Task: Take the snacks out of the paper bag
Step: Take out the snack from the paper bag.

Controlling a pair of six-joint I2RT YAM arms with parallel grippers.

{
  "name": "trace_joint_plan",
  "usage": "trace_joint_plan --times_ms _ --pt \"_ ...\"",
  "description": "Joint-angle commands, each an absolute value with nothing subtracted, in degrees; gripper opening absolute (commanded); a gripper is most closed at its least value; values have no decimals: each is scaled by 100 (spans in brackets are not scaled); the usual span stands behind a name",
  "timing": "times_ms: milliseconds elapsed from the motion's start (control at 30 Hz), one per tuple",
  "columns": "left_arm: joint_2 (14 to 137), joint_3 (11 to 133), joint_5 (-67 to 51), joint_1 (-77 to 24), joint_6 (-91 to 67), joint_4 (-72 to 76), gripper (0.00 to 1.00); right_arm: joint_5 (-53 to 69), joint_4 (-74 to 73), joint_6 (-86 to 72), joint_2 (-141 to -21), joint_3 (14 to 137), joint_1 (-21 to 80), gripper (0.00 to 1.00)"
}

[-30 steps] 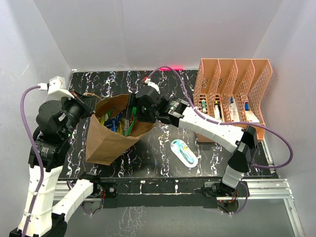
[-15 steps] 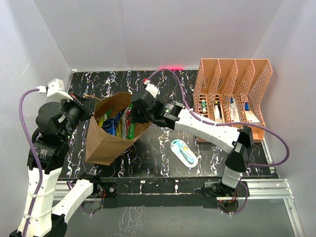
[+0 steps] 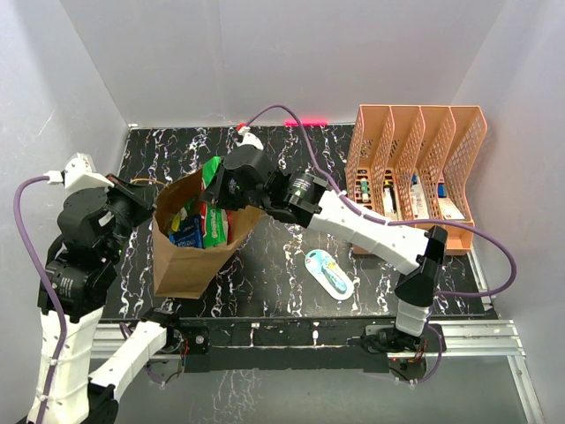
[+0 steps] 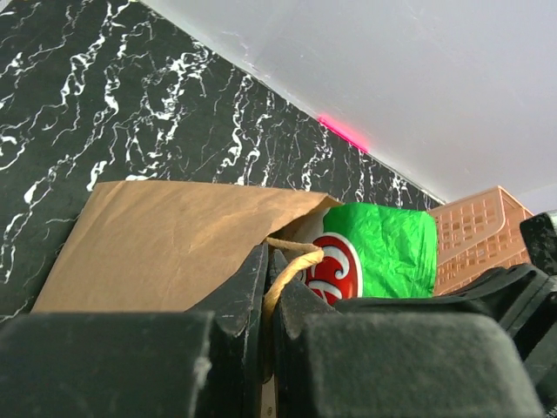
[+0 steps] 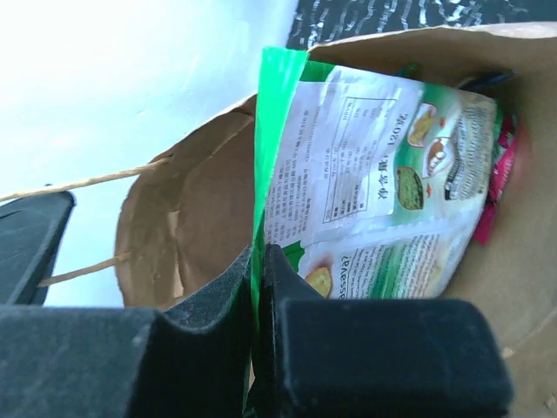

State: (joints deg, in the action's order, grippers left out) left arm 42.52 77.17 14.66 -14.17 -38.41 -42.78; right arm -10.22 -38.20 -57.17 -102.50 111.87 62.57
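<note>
Since a second ago the right fingers (image 5: 248, 287) have pinched the green chip bag (image 5: 348, 174) and drawn it halfway out of the paper bag (image 3: 181, 256). Meanwhile the left fingers (image 4: 257, 279) pinch its handle (image 4: 291, 252), probably steadying it upright on the desk (image 3: 265, 283).

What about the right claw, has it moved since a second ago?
Yes. The right claw has moved left, away from the organizer, shut on the green bag rising from the paper bag.

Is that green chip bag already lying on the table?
No, the chip bag is pinched in the right end effector, sticking out of the paper bag.
</note>
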Motion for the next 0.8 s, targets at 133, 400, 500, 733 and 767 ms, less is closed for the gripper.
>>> trace_joint_plan --times_ms 133,400,500,733,767 --pt "3882 7854 2139 -1555 -4073 -4232 0 -461 -1856 -4702 -9766 11274 6260 7" --pt "3728 7808 2501 -1549 -3824 -4142 0 -559 -1206 -4016 -9564 11980 6258 7" --pt "3770 7811 2612 -1554 -3810 -4180 0 -912 -1062 -3428 -9384 12126 6258 7" --pt "3934 7763 2709 -1553 -3679 -4119 0 -2382 -391 -1061 -8824 12060 6248 8" --pt "3976 7806 2814 -1549 -3626 -4190 0 -2572 -147 -677 -8736 11952 6249 8"
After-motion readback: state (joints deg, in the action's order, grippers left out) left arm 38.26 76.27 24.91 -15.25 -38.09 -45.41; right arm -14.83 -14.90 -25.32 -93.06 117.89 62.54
